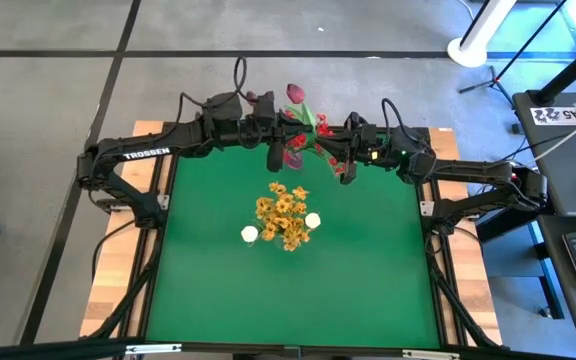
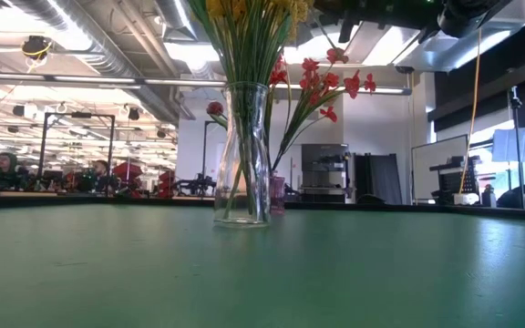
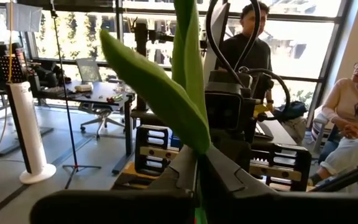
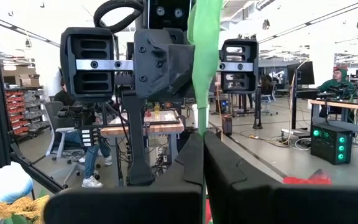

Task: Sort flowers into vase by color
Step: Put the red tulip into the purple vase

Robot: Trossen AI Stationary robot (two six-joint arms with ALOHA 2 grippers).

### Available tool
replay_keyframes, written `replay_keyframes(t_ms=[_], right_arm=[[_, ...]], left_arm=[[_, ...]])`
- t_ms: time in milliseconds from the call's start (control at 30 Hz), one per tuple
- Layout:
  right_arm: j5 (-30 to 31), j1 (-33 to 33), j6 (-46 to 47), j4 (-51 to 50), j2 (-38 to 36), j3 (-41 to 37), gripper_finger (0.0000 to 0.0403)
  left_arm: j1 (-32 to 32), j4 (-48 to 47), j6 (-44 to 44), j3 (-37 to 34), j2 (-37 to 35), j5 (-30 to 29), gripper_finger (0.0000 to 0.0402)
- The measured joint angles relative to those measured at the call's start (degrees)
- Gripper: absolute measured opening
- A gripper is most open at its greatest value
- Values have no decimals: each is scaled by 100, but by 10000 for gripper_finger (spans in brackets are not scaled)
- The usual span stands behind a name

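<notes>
Maroon bud (image 1: 294,94) stem pinched at the table's (image 1: 368,260) far edge, both tools on it.

Stem running roughly upright, bud up top, leaf (image 3: 160,93) fanning out past the left tool (image 1: 273,150). Left tool (image 3: 199,163) clamped on the stem, right tool (image 1: 343,168) clamped on it too (image 4: 202,144), facing each other across it. Red flowers (image 1: 298,140) right between them, in the small vase (image 2: 277,194) at the far edge by the look of it. Glass vase (image 2: 241,155) of yellows (image 1: 283,212) mid-table, nearer the front, well apart. Neither arm obviously nearer — looks like a handover, so probably one letting go first.
</notes>
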Motion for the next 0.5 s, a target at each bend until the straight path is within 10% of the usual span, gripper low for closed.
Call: replay_keyframes(t_ms=[500], right_arm=[[-204, 2, 146, 12, -6, 0, 88]], left_arm=[[-56, -31, 25, -9, 2, -24, 0]])
